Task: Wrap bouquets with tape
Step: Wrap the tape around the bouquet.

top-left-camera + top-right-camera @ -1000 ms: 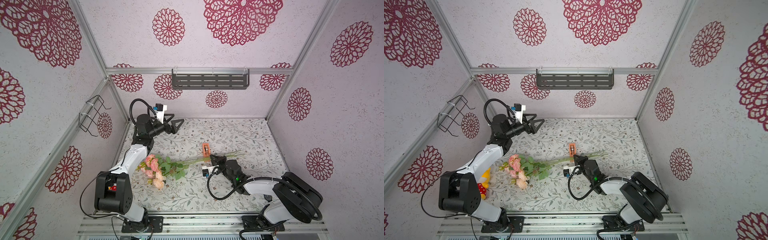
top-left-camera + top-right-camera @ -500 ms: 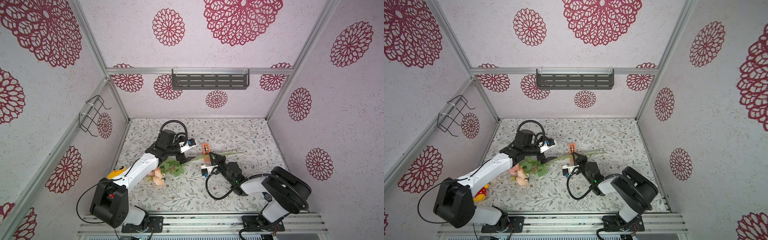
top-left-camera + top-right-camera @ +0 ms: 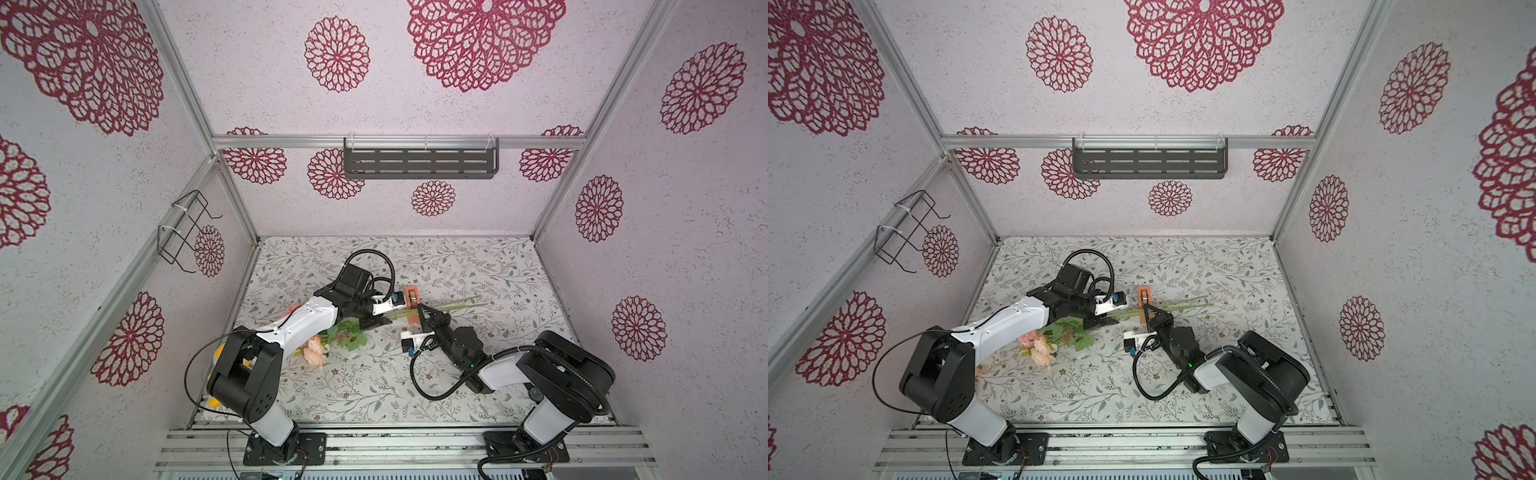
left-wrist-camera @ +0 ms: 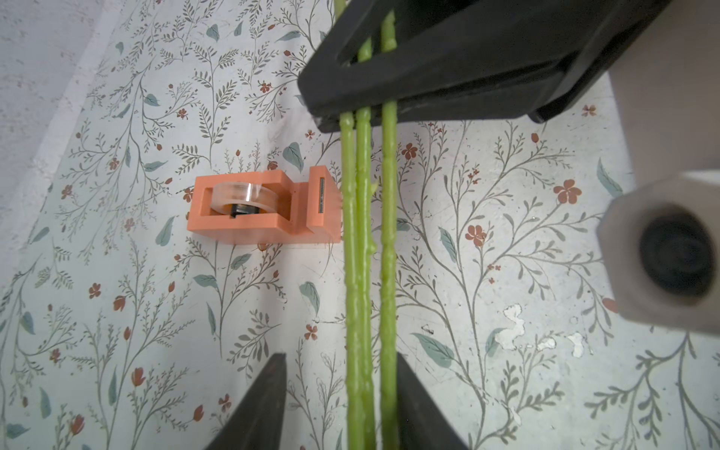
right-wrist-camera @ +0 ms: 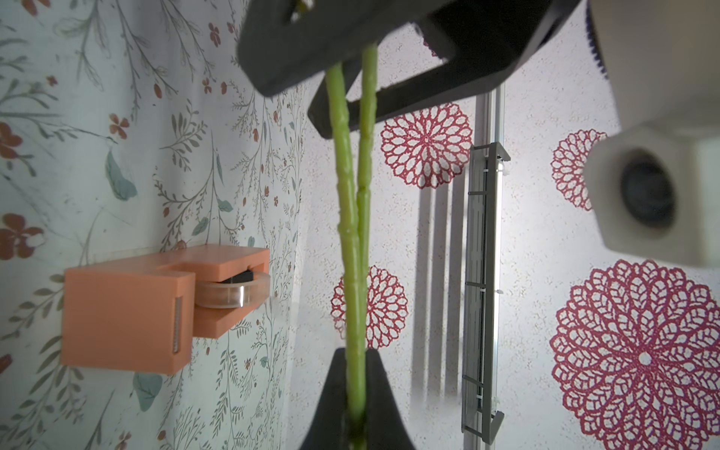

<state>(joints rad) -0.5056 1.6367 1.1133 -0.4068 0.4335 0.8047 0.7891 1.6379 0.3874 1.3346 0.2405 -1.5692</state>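
Observation:
The bouquets [image 3: 332, 338] lie as one bunch across the floral table, pink and peach blooms [image 3: 1040, 347] to the left and green stems [image 4: 364, 253] running right. My right gripper [image 5: 356, 389] is shut on the stems near the orange tape dispenser [image 3: 412, 297], which holds a clear tape roll [image 4: 243, 198]. My left gripper [image 4: 339, 389] straddles the same stems closer to the leaves. One of its fingers [image 4: 409, 393] touches them and a gap remains on the other side. In both top views the two grippers [image 3: 376, 322] [image 3: 1145, 308] face each other along the stems.
A grey slotted shelf [image 3: 419, 164] hangs on the back wall. A black wire basket [image 3: 185, 232] is fixed to the left wall. Something yellow [image 3: 214, 401] lies by the left arm's base. The dispenser [image 5: 128, 311] stands just beside the stems.
My left arm swung from the back left corner over to the stems, and its jaws have narrowed around them. The right gripper kept its hold on the stems.

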